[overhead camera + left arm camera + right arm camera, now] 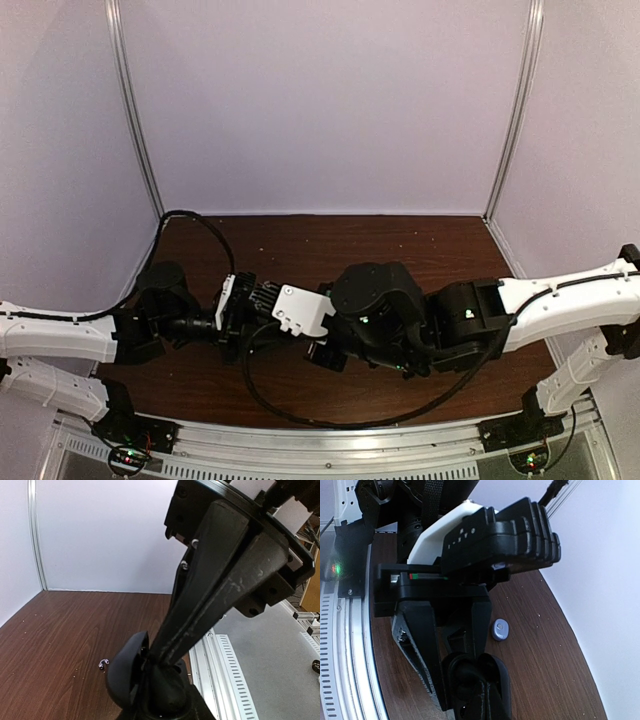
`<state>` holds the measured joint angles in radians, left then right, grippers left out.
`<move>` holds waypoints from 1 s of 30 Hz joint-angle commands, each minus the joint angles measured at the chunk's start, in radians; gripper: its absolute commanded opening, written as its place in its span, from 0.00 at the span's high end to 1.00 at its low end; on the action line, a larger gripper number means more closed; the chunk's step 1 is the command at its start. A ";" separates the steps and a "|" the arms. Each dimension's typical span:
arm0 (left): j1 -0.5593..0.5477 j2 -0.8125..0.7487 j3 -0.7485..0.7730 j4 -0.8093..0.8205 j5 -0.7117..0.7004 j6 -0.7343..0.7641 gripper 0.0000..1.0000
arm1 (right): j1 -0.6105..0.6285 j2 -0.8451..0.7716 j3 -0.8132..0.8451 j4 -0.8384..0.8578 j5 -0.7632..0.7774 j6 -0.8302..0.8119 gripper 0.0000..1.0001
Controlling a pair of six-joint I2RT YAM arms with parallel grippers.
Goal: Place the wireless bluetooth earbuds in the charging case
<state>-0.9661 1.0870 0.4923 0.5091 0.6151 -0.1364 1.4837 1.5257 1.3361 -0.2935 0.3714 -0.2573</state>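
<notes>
The charging case (500,629), black and open, is held in the left gripper; a small grey-blue oval lies on the brown table just right of the right arm's fingers. One tiny pale-purple earbud (103,664) rests on the wood to the left of the jaws. In the top view both are hidden under the arms. My left gripper (160,680) and right gripper (477,685) meet tip to tip over the table's middle. The right is shut, the left slightly open, and the open black case shows between the left one's fingers. From above, the left gripper (262,305) and right gripper (312,340) overlap, fingertips covered by the wrist bodies.
An aluminium rail (235,680) runs along the near table edge, in front of the grippers. A black cable (300,410) loops over the wood in front of the arms. White walls close the table (400,250) on three sides.
</notes>
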 commanded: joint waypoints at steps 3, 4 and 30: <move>-0.002 -0.011 0.035 0.104 -0.029 -0.026 1.00 | 0.030 0.009 0.002 0.010 -0.023 0.010 1.00; -0.001 -0.012 0.035 0.105 -0.029 -0.024 1.00 | 0.032 0.009 0.002 0.010 -0.034 0.011 1.00; -0.001 -0.043 0.022 0.116 0.023 0.008 1.00 | -0.002 -0.002 -0.042 0.022 -0.163 0.066 1.00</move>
<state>-0.9684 1.0801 0.4919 0.5114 0.6331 -0.1421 1.4834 1.5238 1.3235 -0.2607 0.2947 -0.2234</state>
